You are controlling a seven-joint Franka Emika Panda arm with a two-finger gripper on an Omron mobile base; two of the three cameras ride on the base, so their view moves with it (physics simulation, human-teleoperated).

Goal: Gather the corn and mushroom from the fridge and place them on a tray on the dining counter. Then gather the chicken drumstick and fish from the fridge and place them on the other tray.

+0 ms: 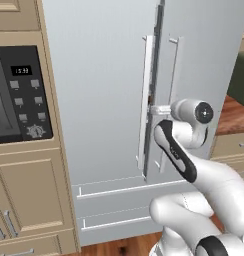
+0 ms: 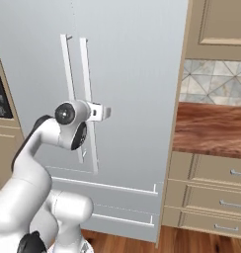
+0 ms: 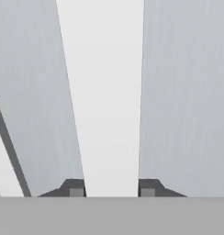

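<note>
On the far left of the left base view sits a built-in oven (image 1: 16, 95) with its dark control panel, set in tan cabinetry. Next comes the grey fridge (image 1: 99, 90), its right door slightly open, with two vertical handles at its centre seam. The gripper (image 1: 155, 109) is at the right door handle (image 1: 173, 95), and the hand view shows its fingertips (image 3: 73, 188) pressed against either side of the pale bar, so it is clenched on that handle. Further right, a wooden worktop (image 2: 211, 128) runs over drawers.

The corn, mushroom, drumstick and fish cannot be seen; judging by the task, they are behind the doors, and the trays are out of sight.

The risk now is in the pull: the bar is smooth and the pinch narrow, so tugging straight back instead of following the door's arc could slide the fingers off or strain the wrist.
</note>
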